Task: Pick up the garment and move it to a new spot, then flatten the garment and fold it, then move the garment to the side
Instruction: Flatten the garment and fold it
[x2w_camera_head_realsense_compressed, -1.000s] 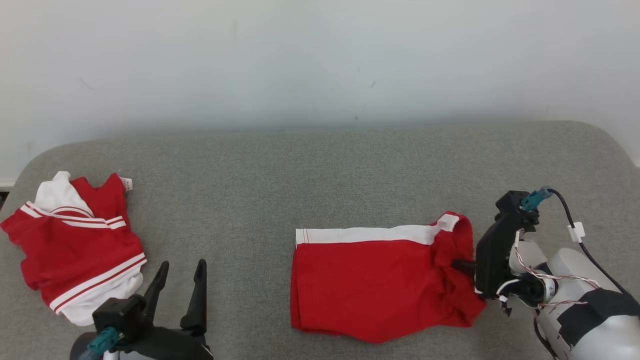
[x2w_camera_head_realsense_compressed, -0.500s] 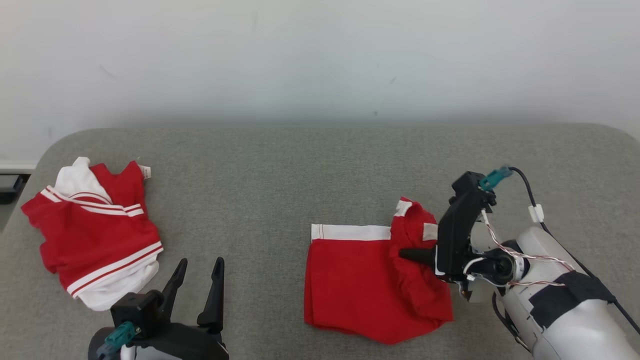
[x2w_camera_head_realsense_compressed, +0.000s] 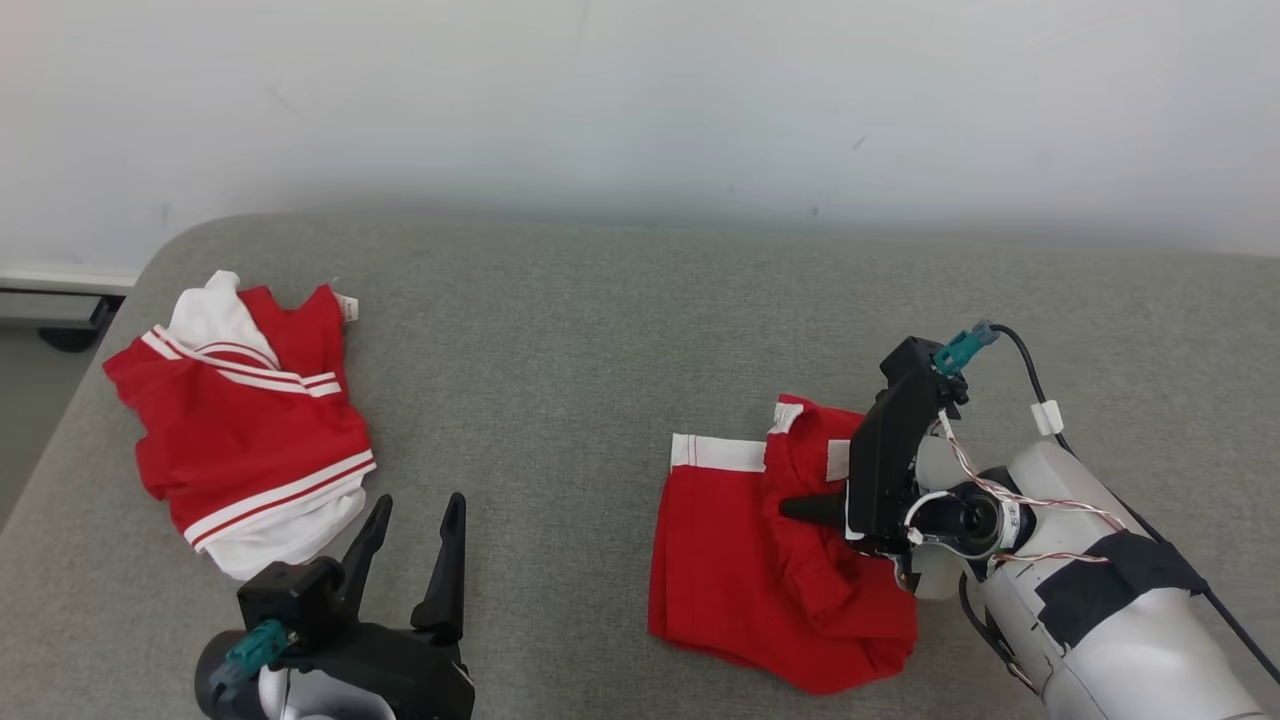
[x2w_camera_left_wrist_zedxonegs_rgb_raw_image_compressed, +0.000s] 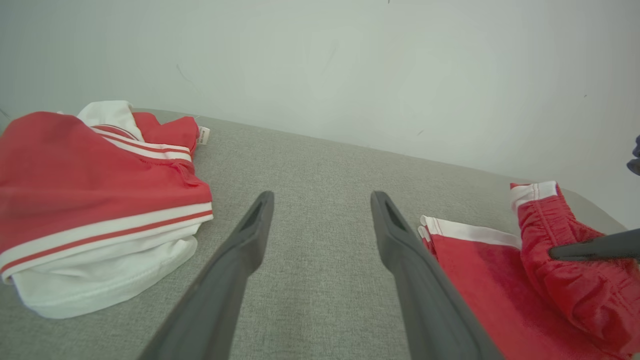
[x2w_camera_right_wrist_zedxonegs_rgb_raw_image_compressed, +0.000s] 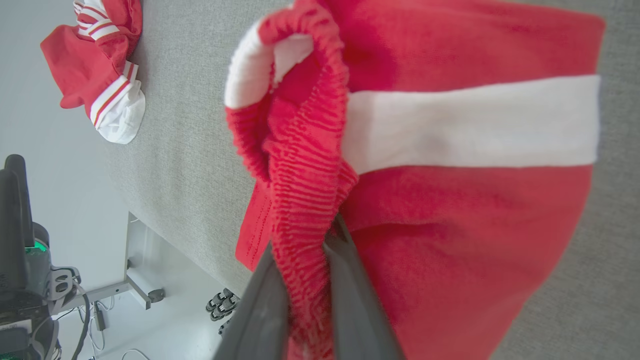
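The garment, a pair of red shorts with a white band along one edge and a gathered red waistband, is laid on the grey upholstered surface, towards its right side. The left part is spread flat, while the right part is bunched and doubled over it. The waistband is pinched between the fingers of the right gripper and raised above the flat part.
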